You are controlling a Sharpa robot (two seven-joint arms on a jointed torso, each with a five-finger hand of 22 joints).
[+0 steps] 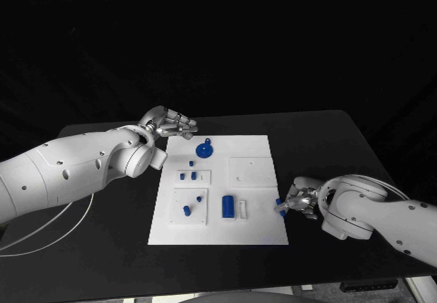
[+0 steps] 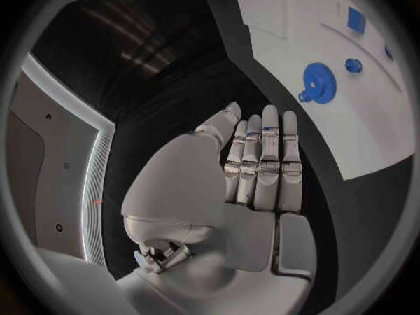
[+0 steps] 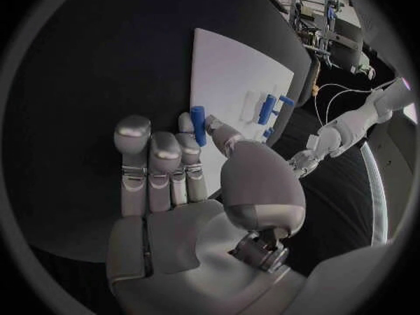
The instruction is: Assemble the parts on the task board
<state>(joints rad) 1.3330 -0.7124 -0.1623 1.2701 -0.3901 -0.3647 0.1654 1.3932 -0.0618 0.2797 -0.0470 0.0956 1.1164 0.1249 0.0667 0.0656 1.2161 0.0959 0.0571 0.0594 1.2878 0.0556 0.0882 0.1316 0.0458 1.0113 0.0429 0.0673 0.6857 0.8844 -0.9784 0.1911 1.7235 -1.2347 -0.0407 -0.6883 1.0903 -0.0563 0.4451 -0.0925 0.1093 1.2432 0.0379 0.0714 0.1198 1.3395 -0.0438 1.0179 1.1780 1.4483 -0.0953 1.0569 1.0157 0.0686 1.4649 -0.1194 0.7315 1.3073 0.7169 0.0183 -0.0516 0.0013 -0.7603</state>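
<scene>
The white task board (image 1: 257, 189) lies in the middle of the black table. On it are a blue gear (image 1: 206, 150), a blue cylinder (image 1: 228, 205) and several small blue pegs (image 1: 187, 211). My right hand (image 1: 299, 201) is at the board's right edge near the front, pinching a small blue peg (image 1: 280, 206) between thumb and a finger. The right wrist view shows that peg (image 3: 199, 124) upright at the fingertips, over the board's edge (image 3: 229, 84). My left hand (image 1: 170, 122) hovers past the board's far left corner, fingers straight, holding nothing; the gear (image 2: 319, 82) lies just to its right.
A white slotted block (image 1: 243, 209) sits beside the cylinder. Raised white plates (image 1: 251, 172) occupy the board's left half and back right. A white cable (image 1: 55, 233) runs over the table at the front left. Bare black tabletop surrounds the board.
</scene>
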